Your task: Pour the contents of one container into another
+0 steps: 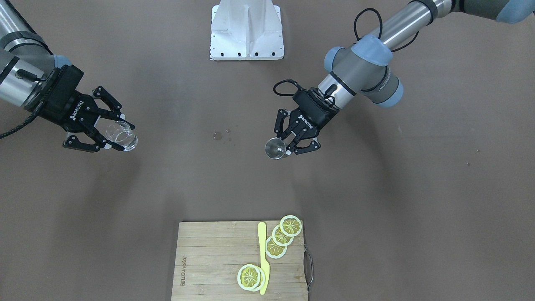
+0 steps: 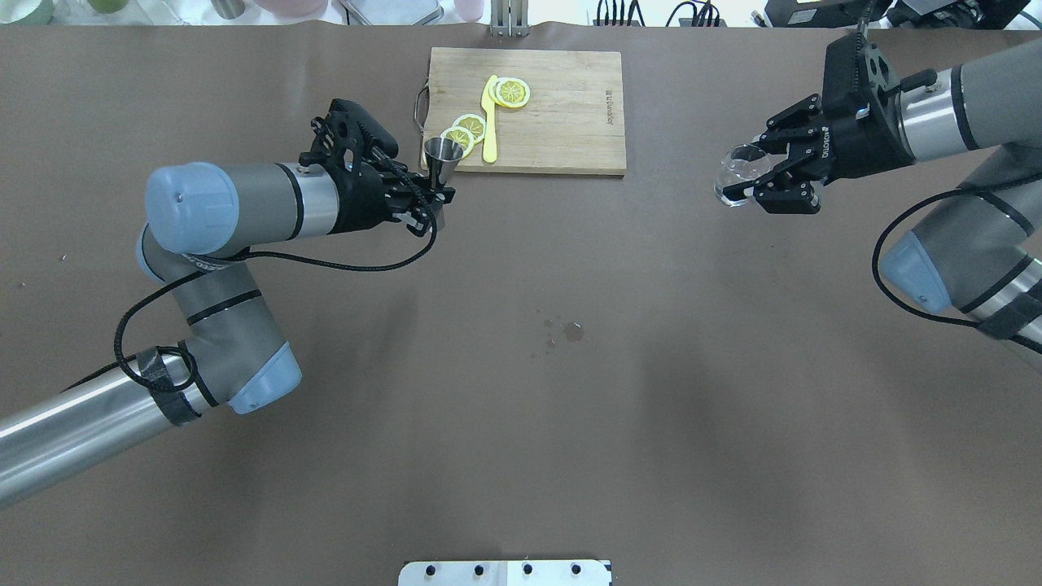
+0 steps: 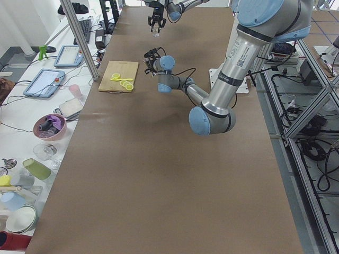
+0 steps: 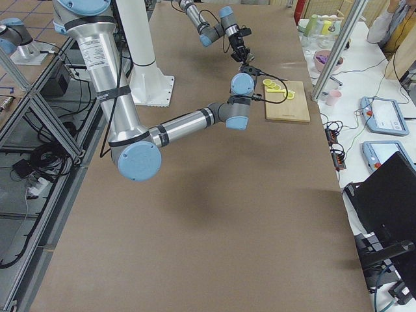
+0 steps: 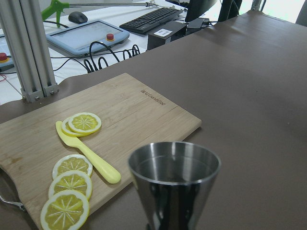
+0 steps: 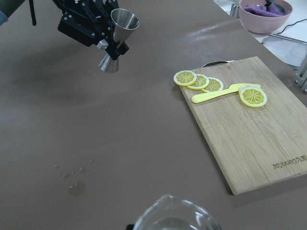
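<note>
Midway, droplets [image 1: 217,135] between jigger [image 1: 274,149] and glass [image 1: 122,135]

Wooden cutting board [image 4: 290,109] with lemon slices [image 4: 273,85], far along the brown table [image 4: 221,221].

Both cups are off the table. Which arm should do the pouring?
Left, probably. The left gripper holds the small steel cup upright by its narrow waist, easy to tip. The right gripper holds the wider glass, the better receiver. They are far apart.
</note>
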Controlling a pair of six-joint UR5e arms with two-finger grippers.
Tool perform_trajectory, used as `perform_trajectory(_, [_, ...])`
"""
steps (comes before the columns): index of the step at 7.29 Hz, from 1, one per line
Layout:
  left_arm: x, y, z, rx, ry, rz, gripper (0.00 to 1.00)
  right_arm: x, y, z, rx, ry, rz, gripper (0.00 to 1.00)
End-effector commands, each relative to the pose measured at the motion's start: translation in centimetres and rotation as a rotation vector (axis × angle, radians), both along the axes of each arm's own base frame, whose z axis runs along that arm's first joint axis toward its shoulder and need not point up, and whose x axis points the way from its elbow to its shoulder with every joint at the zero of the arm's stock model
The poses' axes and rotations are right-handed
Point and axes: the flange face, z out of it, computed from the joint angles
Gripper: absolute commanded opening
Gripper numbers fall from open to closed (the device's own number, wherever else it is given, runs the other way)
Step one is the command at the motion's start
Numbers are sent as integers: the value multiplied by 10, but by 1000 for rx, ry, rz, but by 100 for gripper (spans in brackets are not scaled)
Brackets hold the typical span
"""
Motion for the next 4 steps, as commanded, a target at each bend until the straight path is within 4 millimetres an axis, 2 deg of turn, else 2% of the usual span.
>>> perform_trajectory(1, [38, 37, -28, 70, 17, 74, 0, 2, 0, 1, 2, 0, 4, 0])
perform_trajectory(2, [44, 49, -34, 154, -5, 89, 0, 1, 0, -2, 6, -2, 4, 0])
perform_trajectory(4, [47, 55, -33, 221, -30, 96, 0, -1, 2, -7, 44, 12, 17, 0])
